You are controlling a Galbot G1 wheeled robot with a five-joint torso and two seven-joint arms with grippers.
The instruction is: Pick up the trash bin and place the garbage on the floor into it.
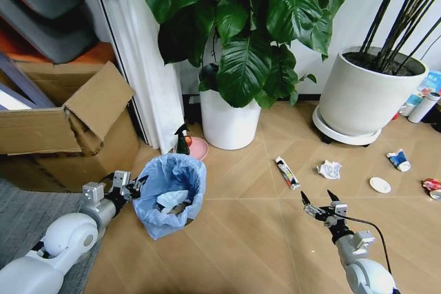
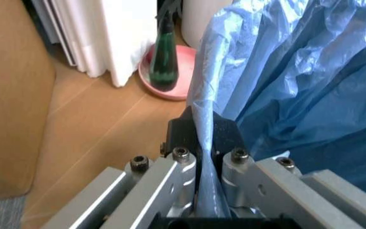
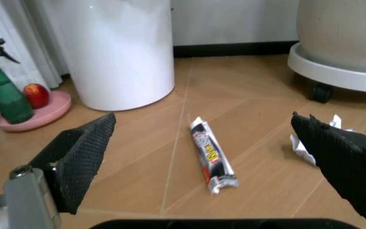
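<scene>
The floor (image 1: 255, 232) lies open between the two claws and ahead of the right claw (image 1: 315, 202), as far as the two white plant pots: the small pot (image 1: 229, 120) ahead and to its left, the big pot (image 1: 364, 96) on a wheeled base ahead and to its right. To the left of the left claw (image 1: 140, 185) a cardboard box (image 1: 65, 129) closes that side, with a white curtain (image 1: 141, 60) just ahead of it.

The bin (image 1: 169, 197) stands just right of the left claw, its baggy blue liner (image 2: 297, 81) spilling over the rim, with pale crumpled paper (image 1: 171, 200) inside. Beyond the bin a pink dish (image 3: 34, 112) holds a green spray bottle (image 3: 5, 93) and a red fruit (image 3: 36, 94).

The left claw is closed, pinching a fold of the liner at the bin's rim. The right claw is spread wide above the floor, gripping nothing. Just ahead of it lies a white tube with a dark and red label; to the right of that a white paper wad (image 1: 329, 169), then farther right a white disc (image 1: 380, 184), a blue-white packet (image 1: 398, 160) and a red-white can (image 1: 432, 186).
</scene>
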